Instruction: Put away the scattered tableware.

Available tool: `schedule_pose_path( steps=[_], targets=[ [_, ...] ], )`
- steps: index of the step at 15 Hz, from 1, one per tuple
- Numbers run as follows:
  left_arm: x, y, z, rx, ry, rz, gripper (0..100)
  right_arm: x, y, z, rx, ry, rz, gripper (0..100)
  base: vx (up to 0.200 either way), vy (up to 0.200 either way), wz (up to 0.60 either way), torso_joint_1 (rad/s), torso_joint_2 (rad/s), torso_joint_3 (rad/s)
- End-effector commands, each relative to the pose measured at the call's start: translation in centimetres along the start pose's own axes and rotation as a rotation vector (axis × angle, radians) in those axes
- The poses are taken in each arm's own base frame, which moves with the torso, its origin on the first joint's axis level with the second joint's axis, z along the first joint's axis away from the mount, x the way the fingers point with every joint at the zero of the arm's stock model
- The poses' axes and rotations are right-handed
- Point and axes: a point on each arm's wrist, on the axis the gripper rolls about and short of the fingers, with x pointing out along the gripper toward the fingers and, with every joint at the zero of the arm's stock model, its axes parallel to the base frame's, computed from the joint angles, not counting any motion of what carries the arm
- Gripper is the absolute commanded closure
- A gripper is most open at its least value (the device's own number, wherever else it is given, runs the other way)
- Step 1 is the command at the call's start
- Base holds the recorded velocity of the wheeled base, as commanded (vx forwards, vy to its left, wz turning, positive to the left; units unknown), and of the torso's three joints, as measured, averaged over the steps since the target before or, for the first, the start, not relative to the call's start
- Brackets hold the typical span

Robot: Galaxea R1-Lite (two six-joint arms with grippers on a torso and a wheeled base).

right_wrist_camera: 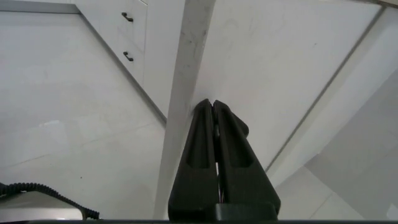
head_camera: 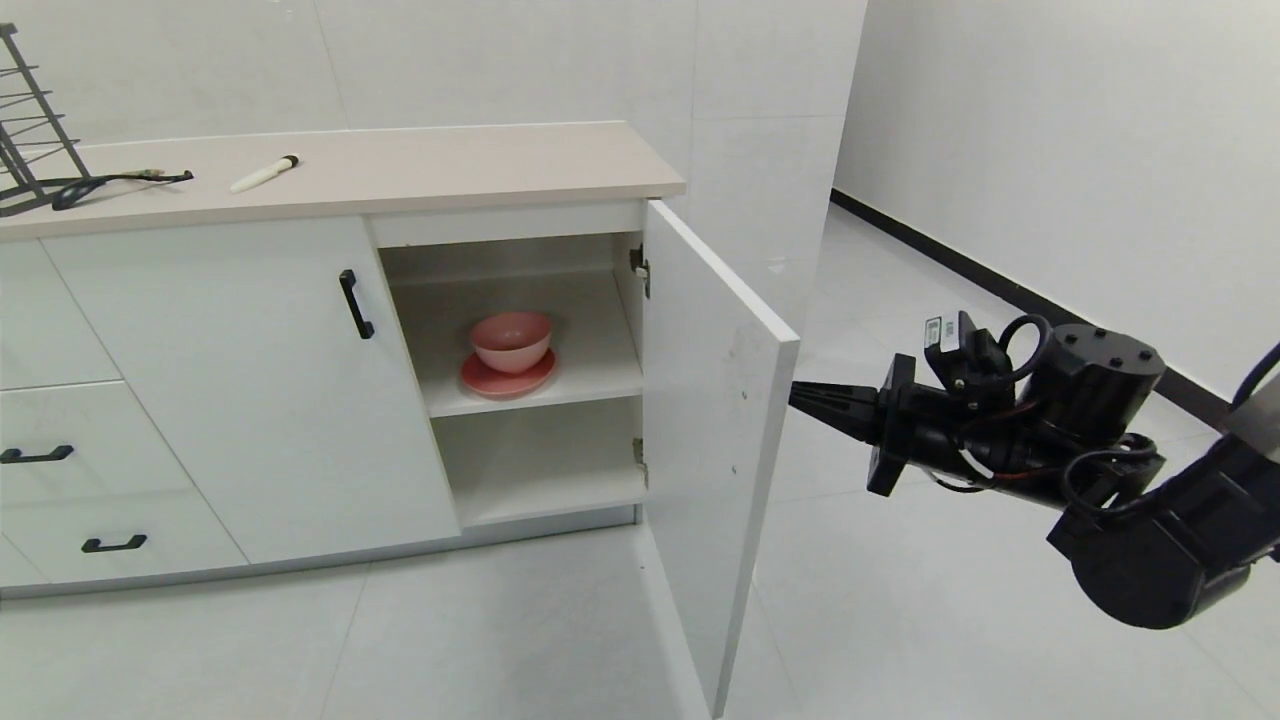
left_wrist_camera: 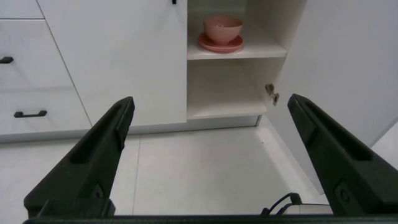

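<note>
The right gripper (head_camera: 806, 397), fingers pressed together and holding nothing, has its tips at the outer face of the open white cabinet door (head_camera: 715, 380), at the door's 3 o'clock, apparently placed to push it shut. The pink plastic bowl (head_camera: 511, 338) sits on the round pink plate (head_camera: 508, 380) on the upper shelf (head_camera: 600, 365), at the door's 9 o'clock, and looks already stowed. The left gripper (left_wrist_camera: 210, 106) faces the cabinet, spread wide and empty.

White cabinet (head_camera: 250, 400), beige countertop (head_camera: 420, 165) — pale tiled floor (head_camera: 450, 640), white walls (head_camera: 1050, 120).

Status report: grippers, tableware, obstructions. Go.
Left gripper open, empty. Right gripper shut, tips at open cabinet door edge. Pink bowl on pink plate, upper shelf.
</note>
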Motion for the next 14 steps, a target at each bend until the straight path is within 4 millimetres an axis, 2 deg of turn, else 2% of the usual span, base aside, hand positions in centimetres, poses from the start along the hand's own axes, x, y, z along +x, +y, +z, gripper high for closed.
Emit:
schedule_pose_path(
  steps=[1, 4, 6, 11, 14],
  targets=[
    [0.0, 0.0, 0.0, -0.001, -0.001, 0.000, 0, 0.7, 0.7, 0.4, -0.009, -0.014, 0.029, 100, 0.000, 0.000, 0.00, 0.000, 0.00, 0.000],
    [0.0, 0.0, 0.0, -0.001, -0.001, 0.000, 0, 1.8, 1.6, 0.7, -0.015, -0.027, 0.072, 100, 0.000, 0.000, 0.00, 0.000, 0.00, 0.000],
    [0.0, 0.0, 0.0, -0.001, -0.001, 0.000, 0, 3.4, 2.1, 0.2, -0.013, -0.032, 0.110, 100, 0.000, 0.000, 0.00, 0.000, 0.00, 0.000],
    [0.0, 0.0, 0.0, -0.001, -0.001, 0.000, 0, 6.8, 2.1, -0.9, -0.024, -0.057, 0.158, 100, 0.000, 0.000, 0.00, 0.000, 0.00, 0.000],
    [0.0, 0.0, 0.0, -0.001, -0.001, 0.000, 0, 7.7, 1.6, -1.5, -0.032, -0.064, 0.144, 100, 0.000, 0.000, 0.00, 0.000, 0.00, 0.000]
  ],
)
